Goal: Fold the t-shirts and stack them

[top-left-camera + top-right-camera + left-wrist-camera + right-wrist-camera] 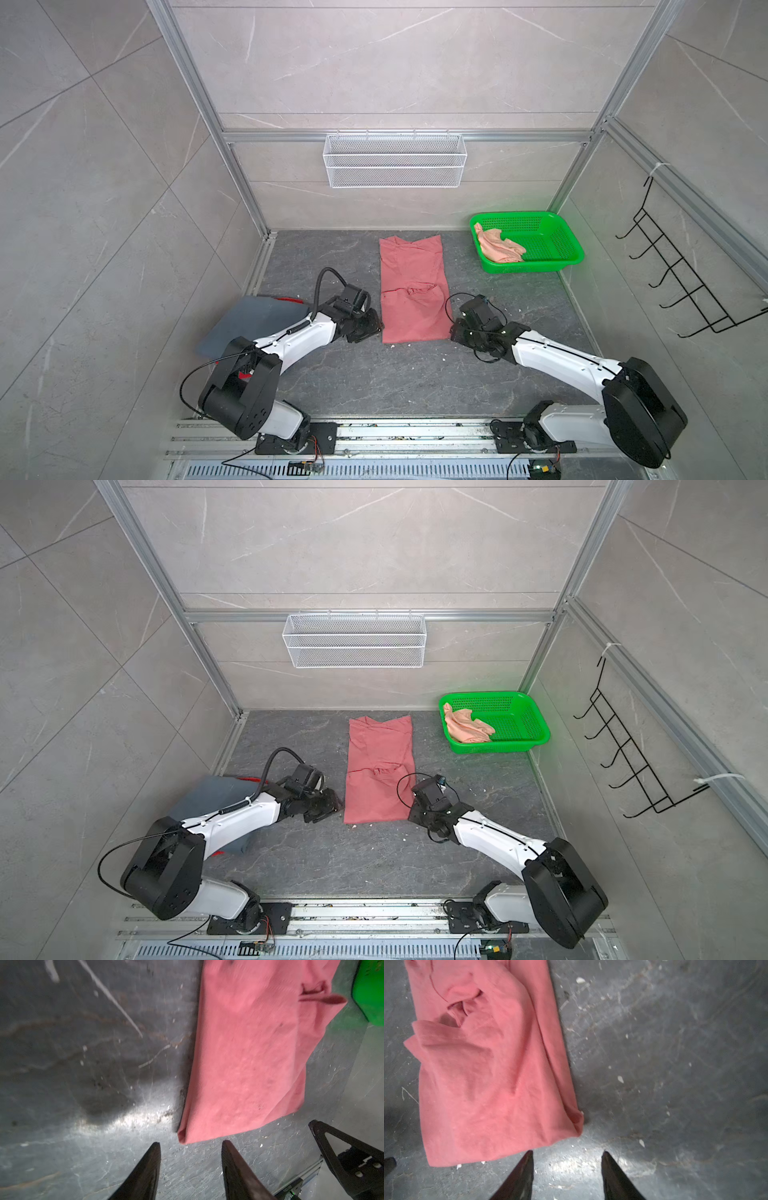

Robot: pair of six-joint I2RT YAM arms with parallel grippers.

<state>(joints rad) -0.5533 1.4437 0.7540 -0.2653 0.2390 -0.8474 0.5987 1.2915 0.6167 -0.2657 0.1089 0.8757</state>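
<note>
While the left gripper (pixel 190 1142) and right gripper (pixel 568 1152) gape empty, pinch the near corners of the coral pink t-shirt (pixel 411 291). Fold squarely toward the far edge of the tabletop (pixel 415 374).

no text, label, brand, number or sign can be read on anything in any of these views.

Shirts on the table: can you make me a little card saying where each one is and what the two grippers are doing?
coral pink t-shirt: folded long, flat, mid table
pale peach t-shirt: crumpled in green basket
grey-blue t-shirt: left side, lying over red t-shirt
left gripper: open, empty, by the pink shirt's near left corner
right gripper: open, empty, by its near right corner
</note>
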